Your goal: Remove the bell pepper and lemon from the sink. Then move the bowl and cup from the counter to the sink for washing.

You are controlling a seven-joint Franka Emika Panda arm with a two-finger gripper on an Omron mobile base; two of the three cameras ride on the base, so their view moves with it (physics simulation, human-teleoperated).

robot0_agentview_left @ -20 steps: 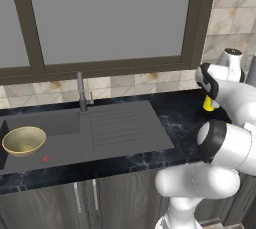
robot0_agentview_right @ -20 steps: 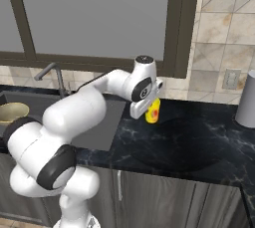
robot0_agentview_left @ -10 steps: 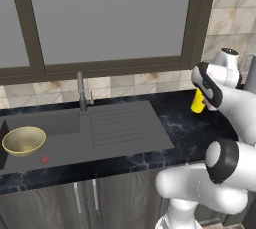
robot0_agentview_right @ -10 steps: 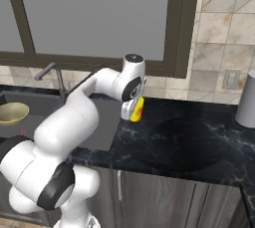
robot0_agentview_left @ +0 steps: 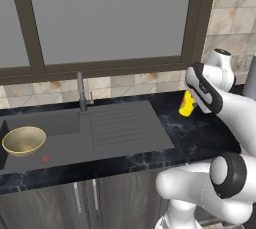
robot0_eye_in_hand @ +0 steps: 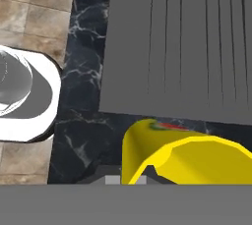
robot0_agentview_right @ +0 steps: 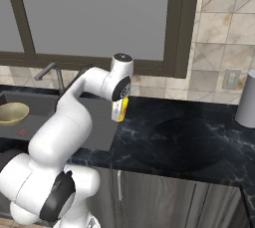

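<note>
My gripper (robot0_agentview_left: 191, 100) is shut on the small yellow cup (robot0_agentview_left: 187, 104) and holds it just above the black counter (robot0_agentview_left: 200, 135), close to the right edge of the sink's ribbed drainboard (robot0_agentview_left: 125, 128). From the right side the cup (robot0_agentview_right: 120, 109) hangs under the gripper (robot0_agentview_right: 119, 106). The hand view has the cup (robot0_eye_in_hand: 182, 157) at its bottom, tilted, with the drainboard (robot0_eye_in_hand: 182, 47) beyond it. A golden bowl (robot0_agentview_left: 23, 140) lies in the sink basin at the left, near the reddish drain spot (robot0_agentview_left: 45, 159). The bell pepper and the lemon are out of view.
A thin grey faucet (robot0_agentview_left: 81, 93) stands behind the basin. At the right end of the counter a tall grey cylinder (robot0_agentview_right: 246, 100) stands below a wall outlet (robot0_agentview_right: 229, 79). A window runs along the wall behind the sink.
The arm has swung left with the cup in its grip, from the counter at the right toward the drainboard's edge. The bowl has stayed put.
</note>
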